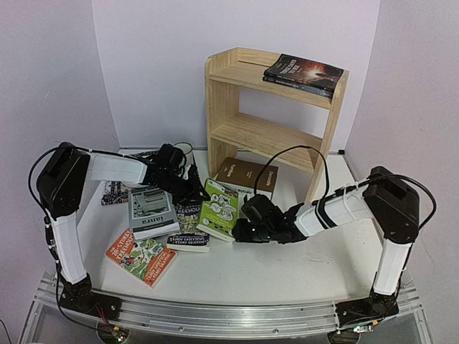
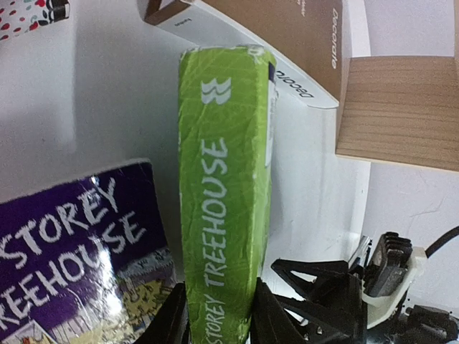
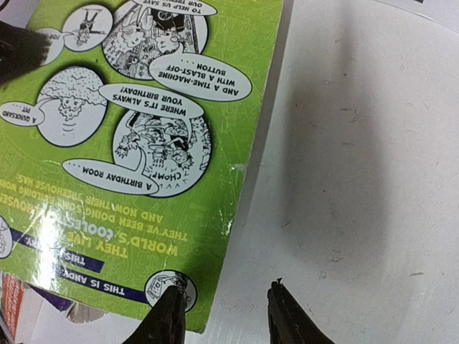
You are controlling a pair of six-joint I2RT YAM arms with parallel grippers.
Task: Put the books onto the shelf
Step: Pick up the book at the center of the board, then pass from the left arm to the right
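The green book (image 1: 219, 208) stands tilted on the table (image 1: 287, 272), just near of the Decorate book (image 1: 247, 175) and the shelf (image 1: 265, 132). The left gripper (image 2: 215, 319) pinches the green book's spine. The right gripper (image 3: 226, 312) has its fingers spread at the book's right corner.

A white desk (image 1: 287, 272) fills most of the view from above. Up close it is smooth, with a few small dark marks. On the left side of the desk lies a mat (image 1: 112, 192) with a black and white pattern. Only a bit of it shows. A shiny silver rail (image 1: 215, 319) runs along the near edge of the desk. Pale walls (image 1: 158, 72) stand behind and at both sides. A white thing with red and dark dots (image 2: 29, 14) peeks in at one corner; too little shows to tell what it is.
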